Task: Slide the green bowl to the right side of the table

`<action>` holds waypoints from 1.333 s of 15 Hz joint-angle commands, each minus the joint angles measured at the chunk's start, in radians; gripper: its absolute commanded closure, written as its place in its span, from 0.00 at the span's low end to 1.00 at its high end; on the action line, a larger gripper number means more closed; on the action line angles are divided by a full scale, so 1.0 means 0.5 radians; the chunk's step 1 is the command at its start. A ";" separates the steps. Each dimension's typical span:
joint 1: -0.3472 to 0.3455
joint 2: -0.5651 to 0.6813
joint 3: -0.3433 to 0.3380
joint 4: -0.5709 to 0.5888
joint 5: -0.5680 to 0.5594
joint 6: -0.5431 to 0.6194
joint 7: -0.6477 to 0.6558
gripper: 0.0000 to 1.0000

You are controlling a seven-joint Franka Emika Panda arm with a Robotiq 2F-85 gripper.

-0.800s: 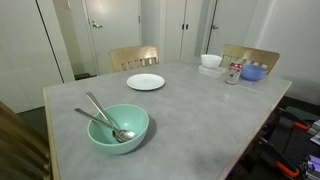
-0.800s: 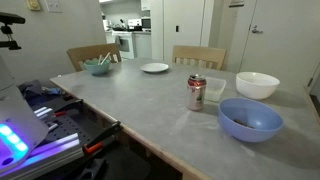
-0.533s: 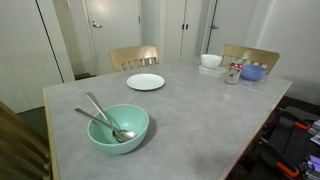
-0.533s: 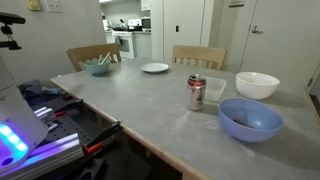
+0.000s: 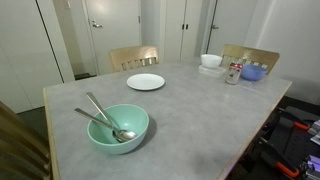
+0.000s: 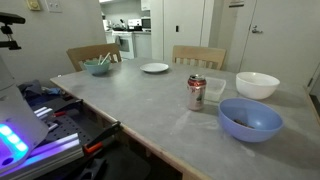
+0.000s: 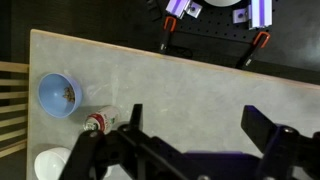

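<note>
Seeing no part of the job done yet. Places the green bowl (image 5: 118, 128) toward 7 o'clock on the surface (image 5: 190, 115) in an exterior view, with two metal utensils (image 5: 98, 112) resting inside and their handles reaching out toward 10 o'clock. Touches nothing else there. Stands well apart from the plate (image 5: 146, 82) at 12 o'clock and from the cluster at 2 o'clock: white bowl (image 5: 211, 60), can (image 5: 233, 73) and blue bowl (image 5: 254, 72). Leaves everything to do, as a judgement: reaching the bowl, setting against its wall or rim, and pushing it across to the right side.

Shows the tool (image 7: 198, 120) only in the wrist view, hanging high over the surface, spread wide, with nothing between the fingers and nothing gripped. Looks down there on the blue bowl, can and white bowl toward 8 o'clock of the frame, but misses the green bowl entirely. Gives no sight of the tool in either exterior view, so cannot tell from them how far off the bowl it hangs. Puts the green bowl (image 6: 99, 66) small and far at 10 o'clock in an exterior view, in front of a chair (image 6: 90, 50), with the blue bowl large and near at 4 o'clock and the can between them.
</note>
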 commanded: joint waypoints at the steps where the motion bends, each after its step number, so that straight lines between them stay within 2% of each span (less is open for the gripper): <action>1: 0.049 0.008 -0.034 0.005 -0.022 -0.009 0.030 0.00; 14: 0.049 0.008 -0.034 0.005 -0.022 -0.009 0.030 0.00; 20: 0.063 0.198 -0.022 0.097 -0.034 0.061 0.051 0.00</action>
